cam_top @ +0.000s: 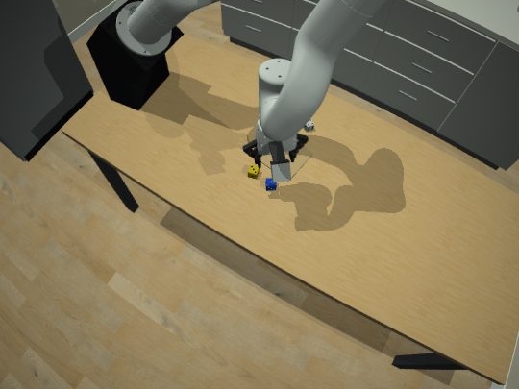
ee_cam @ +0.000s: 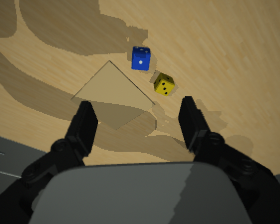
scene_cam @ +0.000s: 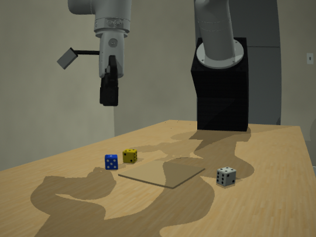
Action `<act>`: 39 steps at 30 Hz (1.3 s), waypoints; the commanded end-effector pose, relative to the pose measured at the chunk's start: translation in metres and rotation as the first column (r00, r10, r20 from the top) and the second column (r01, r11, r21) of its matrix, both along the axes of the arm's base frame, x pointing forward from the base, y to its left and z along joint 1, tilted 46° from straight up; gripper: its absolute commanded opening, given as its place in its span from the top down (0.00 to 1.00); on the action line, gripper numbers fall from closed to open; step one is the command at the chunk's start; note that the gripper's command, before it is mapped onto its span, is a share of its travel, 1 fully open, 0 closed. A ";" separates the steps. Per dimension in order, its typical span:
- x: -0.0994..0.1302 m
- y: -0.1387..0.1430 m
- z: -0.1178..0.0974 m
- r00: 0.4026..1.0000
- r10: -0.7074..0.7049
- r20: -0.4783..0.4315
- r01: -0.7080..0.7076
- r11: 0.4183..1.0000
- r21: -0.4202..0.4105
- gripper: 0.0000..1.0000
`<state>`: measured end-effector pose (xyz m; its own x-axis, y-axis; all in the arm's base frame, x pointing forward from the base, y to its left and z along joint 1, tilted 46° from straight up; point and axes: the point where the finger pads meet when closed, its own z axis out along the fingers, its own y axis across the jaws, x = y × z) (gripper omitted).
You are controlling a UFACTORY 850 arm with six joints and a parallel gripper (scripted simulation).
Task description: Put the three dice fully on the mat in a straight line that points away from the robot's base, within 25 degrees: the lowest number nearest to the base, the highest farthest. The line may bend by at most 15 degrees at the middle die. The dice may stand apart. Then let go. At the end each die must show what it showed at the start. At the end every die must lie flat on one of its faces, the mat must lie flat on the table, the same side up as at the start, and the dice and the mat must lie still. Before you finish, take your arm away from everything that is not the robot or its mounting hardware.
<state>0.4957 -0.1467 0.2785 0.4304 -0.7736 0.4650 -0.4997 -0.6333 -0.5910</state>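
A wood-grain table (scene_cam: 263,206) stands on plank flooring, grey drawers (cam_top: 423,65) behind it, a plain wall beyond. No writing is readable. The gripper (ee_cam: 137,125) hangs high, fingers spread wide, holding nothing. In the wrist view, the mat (ee_cam: 112,92) lies between and beyond the fingers; the blue die (ee_cam: 141,57) and yellow die (ee_cam: 164,84) sit off it, nearer the right finger. The white die (scene_cam: 226,176) rests on the table, apart from the mat.

Three dice sit on the table (scene_cam: 263,206), none on the mat (scene_cam: 146,172) — two (scene_cam: 111,161) (scene_cam: 130,155) close together off its left side, one (scene_cam: 226,176) apart to the right; the gripper (scene_cam: 109,96) hangs above
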 end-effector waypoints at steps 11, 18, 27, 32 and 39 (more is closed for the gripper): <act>0.011 -0.016 0.009 0.998 0.045 -0.054 -0.046 0.999 -0.019 0.00; 0.011 -0.017 0.010 0.997 0.045 -0.055 -0.046 0.999 -0.020 0.00; 0.011 -0.017 0.010 0.997 0.045 -0.055 -0.046 0.999 -0.020 0.00; 0.013 -0.016 0.008 0.997 0.046 -0.055 -0.047 0.999 -0.019 0.00; 0.036 -0.015 -0.014 0.997 0.046 -0.055 -0.047 0.999 -0.019 0.00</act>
<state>0.5167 -0.1625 0.2777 0.4924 -0.7429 0.4535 -0.5010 -0.6680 -0.5503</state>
